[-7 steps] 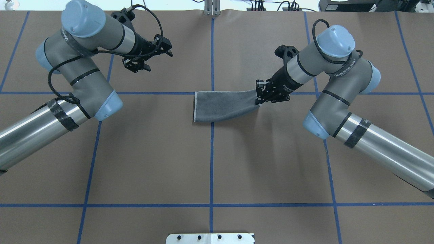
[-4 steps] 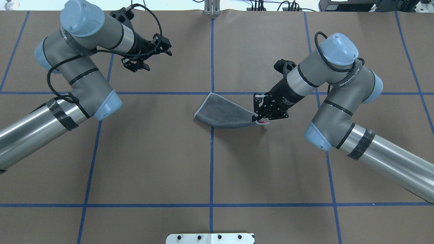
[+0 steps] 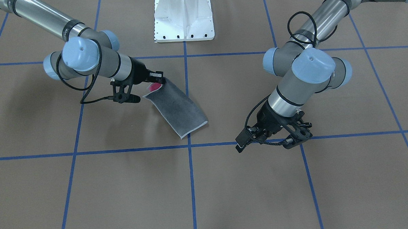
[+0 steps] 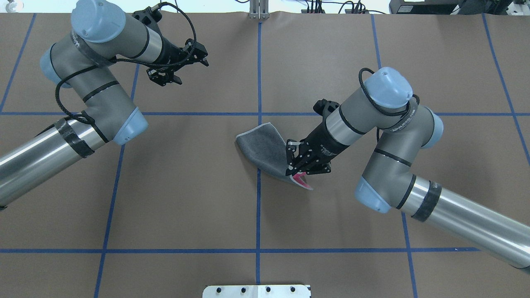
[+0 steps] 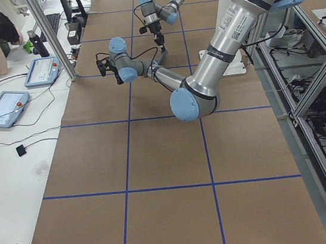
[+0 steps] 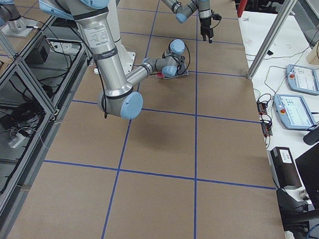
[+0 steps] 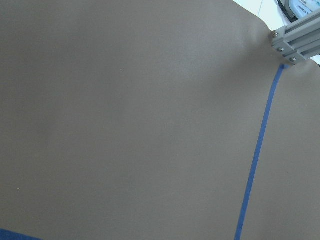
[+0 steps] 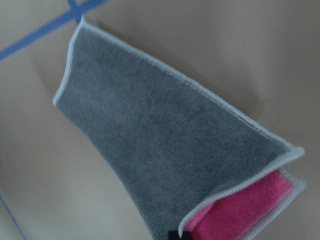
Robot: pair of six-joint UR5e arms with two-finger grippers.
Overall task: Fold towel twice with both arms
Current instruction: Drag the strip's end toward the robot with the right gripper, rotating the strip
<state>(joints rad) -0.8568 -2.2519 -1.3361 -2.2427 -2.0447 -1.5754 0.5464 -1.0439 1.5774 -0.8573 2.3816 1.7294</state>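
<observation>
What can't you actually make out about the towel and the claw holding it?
- Fingertips of the right gripper: in the overhead view its own black body covers them; the right wrist view cuts them off at the bottom edge.
- Inner pink face of the towel: folded shut, only a sliver shows.
- The towel in both side views: too small to read its folds.

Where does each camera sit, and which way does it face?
Front-facing: across the table, looking steeply down at the robot; left arm at view's right, white base on top.
Overhead: behind the robot, looking forward and down; right arm enters right.
Exterior left: table's end; left arm near.
Exterior right: opposite end; right arm near.
Left wrist: bare table paper, no gripper.
Right wrist: the towel close up.
Shared: front-facing and overhead both show right gripper holding the towel.
</observation>
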